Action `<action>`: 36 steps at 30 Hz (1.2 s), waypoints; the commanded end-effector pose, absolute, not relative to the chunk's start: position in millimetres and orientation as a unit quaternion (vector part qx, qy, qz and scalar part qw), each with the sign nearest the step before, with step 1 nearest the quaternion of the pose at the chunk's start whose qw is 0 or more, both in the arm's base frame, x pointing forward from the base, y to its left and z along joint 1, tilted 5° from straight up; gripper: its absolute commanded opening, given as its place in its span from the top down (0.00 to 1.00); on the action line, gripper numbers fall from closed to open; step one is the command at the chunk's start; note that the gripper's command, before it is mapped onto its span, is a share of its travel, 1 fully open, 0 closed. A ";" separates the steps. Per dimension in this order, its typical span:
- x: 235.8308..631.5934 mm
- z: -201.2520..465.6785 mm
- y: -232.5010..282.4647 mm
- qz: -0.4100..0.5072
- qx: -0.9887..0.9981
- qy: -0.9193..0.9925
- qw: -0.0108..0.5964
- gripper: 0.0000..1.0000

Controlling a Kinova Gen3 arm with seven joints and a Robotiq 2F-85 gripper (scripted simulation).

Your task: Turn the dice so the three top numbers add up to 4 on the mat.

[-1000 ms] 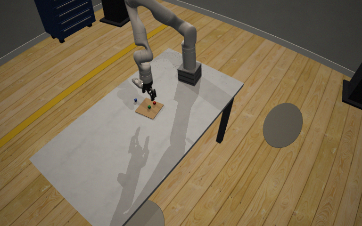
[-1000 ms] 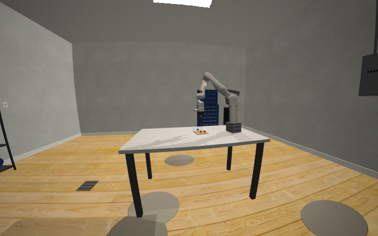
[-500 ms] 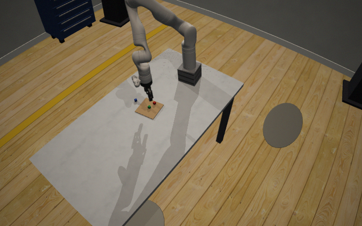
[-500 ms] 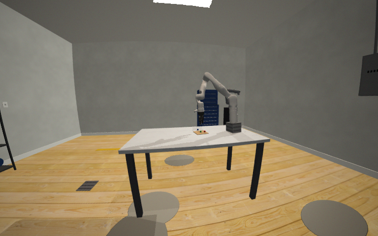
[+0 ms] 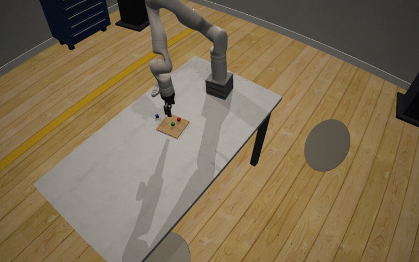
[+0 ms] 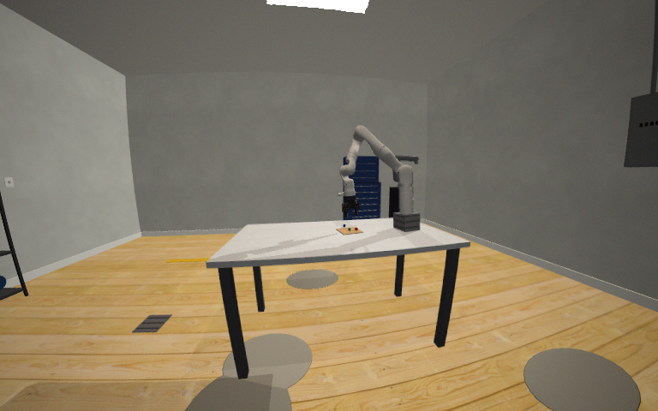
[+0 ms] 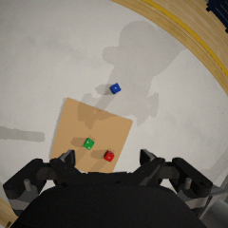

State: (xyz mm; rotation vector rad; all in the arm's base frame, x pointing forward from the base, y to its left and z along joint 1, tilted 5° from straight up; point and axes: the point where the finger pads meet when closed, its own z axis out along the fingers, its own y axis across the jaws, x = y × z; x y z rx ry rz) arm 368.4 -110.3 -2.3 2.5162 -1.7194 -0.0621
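A tan mat lies flat on the grey table; it also shows in the wrist view and in the exterior view. A green die and a red die sit on the mat. A blue die lies on the bare table just off the mat's far-left side. The top numbers are too small to read. My gripper hangs open and empty well above the mat's back edge, touching nothing; its fingers frame the wrist view's bottom.
The arm's dark base block stands on the table right of the mat. A small pale piece behind the gripper is part of the arm's wrist. A blue drawer cabinet stands on the floor beyond.
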 end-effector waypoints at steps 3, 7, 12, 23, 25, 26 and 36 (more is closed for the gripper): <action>367.2 -3.2 -113.5 -0.018 0.773 -0.633 0.049 0.00; 365.3 -4.7 -118.4 -0.017 0.705 -0.707 0.050 0.00; 363.9 -6.2 -125.4 -0.014 0.607 -0.793 0.052 0.00; 364.4 -7.4 -140.3 -0.002 0.401 -0.915 0.049 0.00; 365.0 -7.4 -143.9 0.002 0.353 -0.934 0.048 0.00; 365.4 -7.4 -145.8 0.003 0.329 -0.943 0.047 0.00; 369.2 -6.3 -161.2 0.017 0.139 -0.990 0.036 0.00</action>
